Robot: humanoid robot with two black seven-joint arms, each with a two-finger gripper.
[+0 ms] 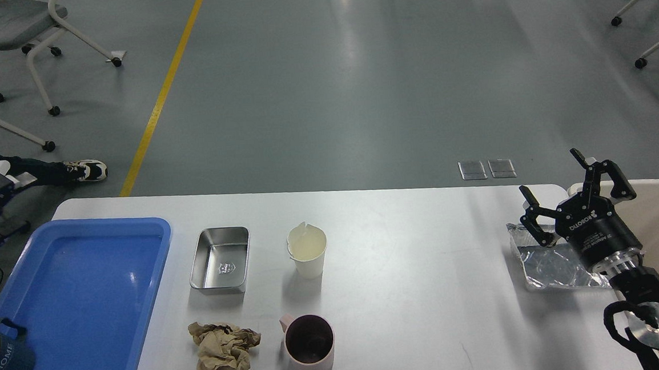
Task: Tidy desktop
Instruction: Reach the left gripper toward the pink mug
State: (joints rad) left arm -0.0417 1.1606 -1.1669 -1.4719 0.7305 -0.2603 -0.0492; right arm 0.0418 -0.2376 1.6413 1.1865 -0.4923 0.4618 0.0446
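The right pincer [576, 193] is hovering spread over the tabletop's [415, 271] far right corner. Crumpled foil [549, 266] is lying just beneath it, by the right edge.

The black two-finger right gripper [570, 190], at the right edge of the frame, has angular linked fingers with flat pads at the tips. Its cylindrical matte-black body carries white lettering, including the word ROBOTIQ. Below the body sits a polished silver metal ring [617, 260], followed by black wrist segments. A round silver-faced joint [655, 325] at lower right shows a small green light.
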